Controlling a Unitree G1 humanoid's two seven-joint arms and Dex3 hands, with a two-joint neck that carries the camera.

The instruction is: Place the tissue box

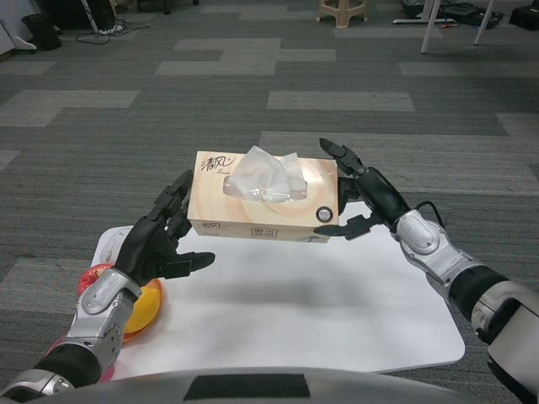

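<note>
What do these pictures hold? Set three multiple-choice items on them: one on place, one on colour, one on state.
1. Where is the peach-coloured cardboard tissue box?
A. Between the two black hands above the white table
B. On the grey carpet
C. Beside the orange bowl

2. What colour is the tissue sticking out of the box top?
A. Blue
B. White
C. Yellow

3. How does the tissue box stand?
A. Crushed flat
B. Lying on the table
C. Held off the table

Key: 1 A, the left hand and right hand flank its ends over the table. 2 B, the tissue is white. 3 C, its shadow lies on the table below.
</note>
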